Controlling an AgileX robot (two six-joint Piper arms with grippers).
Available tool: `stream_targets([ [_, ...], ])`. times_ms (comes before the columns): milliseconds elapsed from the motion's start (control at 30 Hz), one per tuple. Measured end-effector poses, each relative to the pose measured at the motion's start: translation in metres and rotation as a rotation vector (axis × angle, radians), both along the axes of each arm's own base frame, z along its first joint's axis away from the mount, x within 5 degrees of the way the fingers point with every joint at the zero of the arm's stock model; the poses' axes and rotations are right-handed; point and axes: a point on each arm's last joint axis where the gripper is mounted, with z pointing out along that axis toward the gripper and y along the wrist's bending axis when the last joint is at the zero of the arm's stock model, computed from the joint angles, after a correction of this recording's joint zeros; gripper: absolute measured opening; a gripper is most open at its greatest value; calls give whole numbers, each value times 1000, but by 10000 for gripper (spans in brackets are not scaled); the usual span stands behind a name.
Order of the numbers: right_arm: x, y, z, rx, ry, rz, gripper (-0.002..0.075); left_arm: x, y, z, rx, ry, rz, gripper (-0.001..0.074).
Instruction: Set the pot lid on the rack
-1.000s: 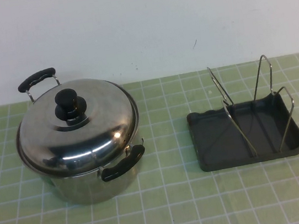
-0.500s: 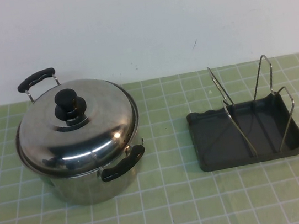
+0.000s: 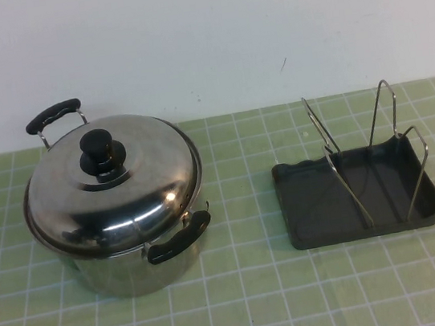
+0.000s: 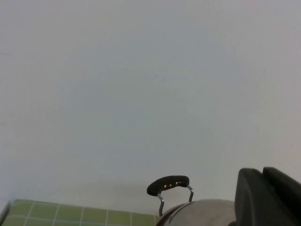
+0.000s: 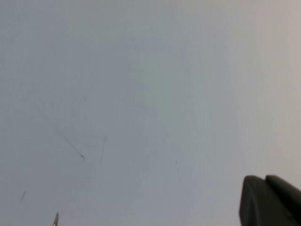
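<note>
The shiny domed pot lid with its black knob sits closed on the steel pot at the table's left. The dark grey rack with upright wire loops stands empty at the right. Neither gripper shows in the high view. In the left wrist view my left gripper shows as two black fingertips pressed together, empty, near the lid and the pot's far handle. In the right wrist view my right gripper is also shut and empty, facing the white wall.
The table carries a green checked mat with free room between pot and rack and along the front. A white wall rises right behind. A rack wire tip shows in the right wrist view.
</note>
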Motion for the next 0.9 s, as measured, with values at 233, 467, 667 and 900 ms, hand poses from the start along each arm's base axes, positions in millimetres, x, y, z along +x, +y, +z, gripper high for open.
stream_targets([
  [233,15,-1,4,-27,125,-6,-1,69,-7,11,29,101,-24,127],
  [467,16,-1,1,-39,166,-8,-1,120,-46,2,77,89,-241,490],
  [667,16,-1,-5,-35,226,-7,-1,159,-75,-31,137,185,-371,597],
  [900,16,-1,-8,-12,254,3,-1,188,-84,-63,185,252,-409,606],
])
